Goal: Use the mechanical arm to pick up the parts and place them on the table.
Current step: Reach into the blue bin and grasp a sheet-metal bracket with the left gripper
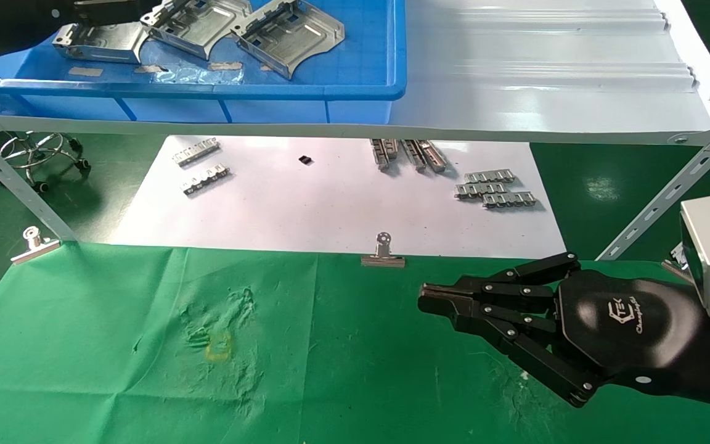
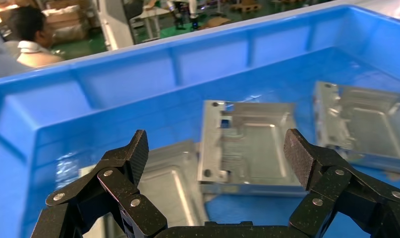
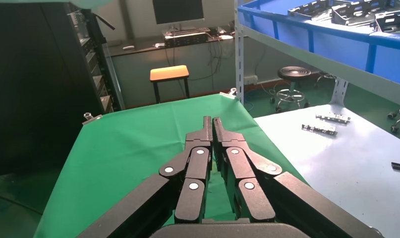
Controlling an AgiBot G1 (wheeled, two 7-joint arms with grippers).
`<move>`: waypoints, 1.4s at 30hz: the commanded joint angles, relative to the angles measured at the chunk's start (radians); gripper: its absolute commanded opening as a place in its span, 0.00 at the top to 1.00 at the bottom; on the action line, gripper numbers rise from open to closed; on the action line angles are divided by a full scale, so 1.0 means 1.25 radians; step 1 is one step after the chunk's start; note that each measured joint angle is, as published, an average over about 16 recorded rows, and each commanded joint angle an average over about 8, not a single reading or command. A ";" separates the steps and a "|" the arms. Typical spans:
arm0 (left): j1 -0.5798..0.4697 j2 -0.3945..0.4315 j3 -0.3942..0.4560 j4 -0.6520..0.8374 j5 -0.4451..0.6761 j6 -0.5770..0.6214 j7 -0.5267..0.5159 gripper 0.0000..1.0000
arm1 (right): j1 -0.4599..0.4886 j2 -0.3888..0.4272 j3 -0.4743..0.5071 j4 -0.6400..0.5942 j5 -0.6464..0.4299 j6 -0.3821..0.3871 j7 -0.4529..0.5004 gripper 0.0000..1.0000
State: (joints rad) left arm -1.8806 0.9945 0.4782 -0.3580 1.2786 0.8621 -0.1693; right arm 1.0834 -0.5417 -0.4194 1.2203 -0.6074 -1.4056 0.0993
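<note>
Three shiny silver parts (image 1: 290,34) lie in a blue bin (image 1: 269,89) on the shelf at the far left. My left gripper (image 2: 217,153) is open and empty, hovering over the bin with the middle part (image 2: 247,144) between and beyond its fingertips (image 2: 138,153); other parts lie beside it (image 2: 366,124). My right gripper (image 1: 429,302) is shut and empty, high over the green cloth table (image 1: 114,370) at the right; it also shows shut in the right wrist view (image 3: 212,124). A yellow square mark (image 1: 219,345) sits on the cloth.
A pale ribbed shelf (image 1: 546,74) spans the back on slanted metal braces (image 1: 669,191). Below it a white sheet (image 1: 330,203) carries small grey notched strips (image 1: 497,188). Metal clips (image 1: 383,253) pin the cloth's far edge.
</note>
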 commanded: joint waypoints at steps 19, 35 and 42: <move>-0.084 0.049 0.051 0.185 0.095 -0.155 -0.029 1.00 | 0.000 0.000 0.000 0.000 0.000 0.000 0.000 1.00; -0.099 0.078 0.053 0.246 0.100 -0.199 -0.024 1.00 | 0.000 0.000 0.000 0.000 0.000 0.000 0.000 1.00; -0.100 0.078 0.052 0.257 0.098 -0.197 -0.015 1.00 | 0.000 0.000 0.000 0.000 0.000 0.000 0.000 1.00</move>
State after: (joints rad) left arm -2.0070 1.0921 0.5431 -0.0383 1.4011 0.6155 -0.1891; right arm 1.0834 -0.5417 -0.4194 1.2203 -0.6074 -1.4056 0.0993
